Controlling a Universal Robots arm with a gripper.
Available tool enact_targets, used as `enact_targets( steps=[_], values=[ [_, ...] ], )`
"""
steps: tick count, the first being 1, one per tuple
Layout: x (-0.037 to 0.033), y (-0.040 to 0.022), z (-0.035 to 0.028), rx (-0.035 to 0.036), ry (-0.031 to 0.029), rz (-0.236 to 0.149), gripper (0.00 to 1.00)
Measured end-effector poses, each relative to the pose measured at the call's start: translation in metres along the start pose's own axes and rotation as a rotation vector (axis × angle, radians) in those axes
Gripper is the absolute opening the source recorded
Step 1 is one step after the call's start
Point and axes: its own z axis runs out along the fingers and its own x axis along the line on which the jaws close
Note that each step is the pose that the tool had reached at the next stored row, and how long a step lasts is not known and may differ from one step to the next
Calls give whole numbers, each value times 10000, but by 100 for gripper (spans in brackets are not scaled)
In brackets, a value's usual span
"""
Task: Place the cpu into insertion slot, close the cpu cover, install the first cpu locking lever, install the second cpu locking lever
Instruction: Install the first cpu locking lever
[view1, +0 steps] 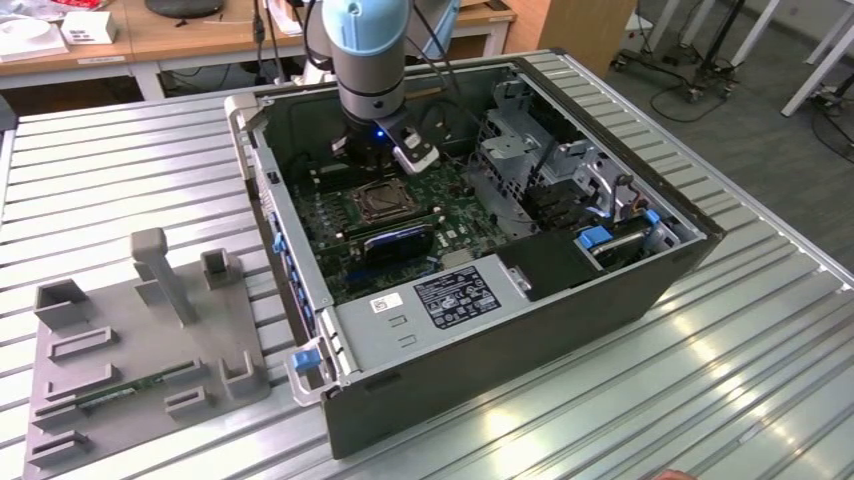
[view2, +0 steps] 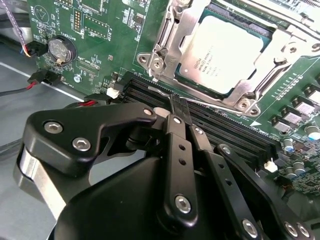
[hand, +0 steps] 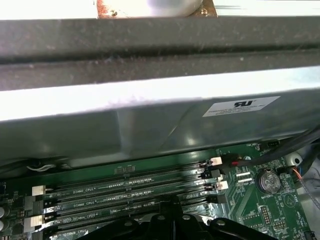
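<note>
The cpu (view2: 220, 50), a silvery square chip, lies in the insertion slot (view1: 380, 200) on the green board. The silver cpu cover (view2: 172, 45) is down around the chip's edges. A thin locking lever (view2: 215, 104) runs along the socket's edge beside the black memory slots (view2: 225, 132). My gripper (view2: 178, 106) is shut, its black fingertips together right at this lever, over the memory slots. In the exterior view the arm's wrist (view1: 371, 120) hangs inside the open case just behind the socket. In the first wrist view the gripper (hand: 172, 212) is low over the memory slots (hand: 125, 192).
The open computer case (view1: 641, 290) lies on a slatted metal table. A drive cage (view1: 514, 150) and cables crowd the exterior view's right of the socket. A case wall (hand: 150, 115) stands close behind the memory slots. A grey fixture (view1: 134, 340) sits at the exterior view's left.
</note>
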Motion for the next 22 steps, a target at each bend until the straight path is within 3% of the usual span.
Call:
enact_targets(
  steps=[13,22],
  values=[
    [4,-9,27,-27,-130,-63,11],
    [6,-13,39,-27,-160,-95,11]
  ],
)
